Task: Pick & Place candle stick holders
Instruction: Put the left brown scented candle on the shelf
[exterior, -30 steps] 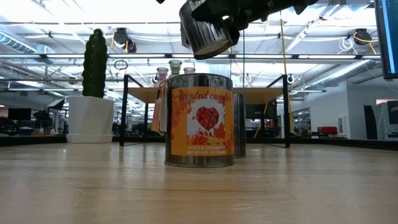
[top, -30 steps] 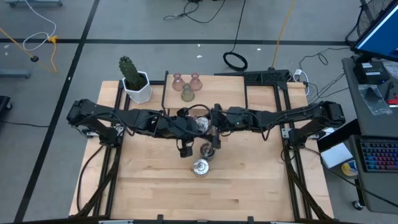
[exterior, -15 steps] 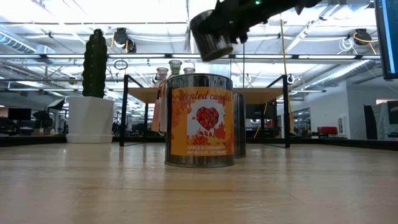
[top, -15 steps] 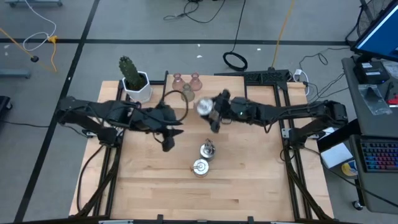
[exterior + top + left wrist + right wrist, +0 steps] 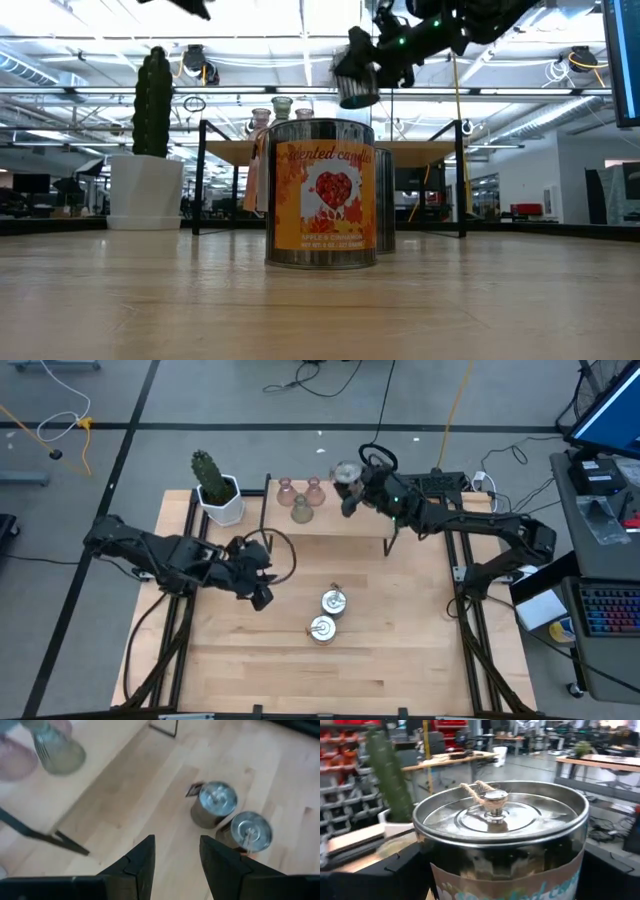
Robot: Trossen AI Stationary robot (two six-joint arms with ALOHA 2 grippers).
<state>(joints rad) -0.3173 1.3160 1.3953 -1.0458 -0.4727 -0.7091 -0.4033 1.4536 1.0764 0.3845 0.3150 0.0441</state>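
Observation:
My right gripper (image 5: 350,488) hangs high over the table's far edge, shut on a silvery tin candle stick holder (image 5: 347,472), also in the low view (image 5: 357,86) and large in the right wrist view (image 5: 500,820). Two more tin holders (image 5: 333,602) (image 5: 322,629) stand on their bases mid-table; the nearer one carries an orange label (image 5: 320,195). Two pinkish glass holders (image 5: 286,488) (image 5: 314,488) and an olive one (image 5: 301,510) stand at the far edge. My left gripper (image 5: 177,852) is open over the table's left half (image 5: 262,595), with nothing between its fingers. My right gripper pinches the tin's side wall (image 5: 440,870) between its two fingers (image 5: 395,870), one on each side, below the lidded top. The fingers lie about level and come from the table's right side. The tin is lifted clear of the table, roughly upright with its lid up.
A white pot with a green cactus (image 5: 218,488) stands at the far left corner. Thin black frame posts (image 5: 266,510) (image 5: 392,525) rise near the glass holders. Bare wood lies along the near edge (image 5: 330,680).
Both grippers were together at the tin above mid-table. My right gripper has carried the tin toward the far edge and swung toward the glass holders, the tin staying lid up. My left gripper has drawn back toward the table's left edge without it.

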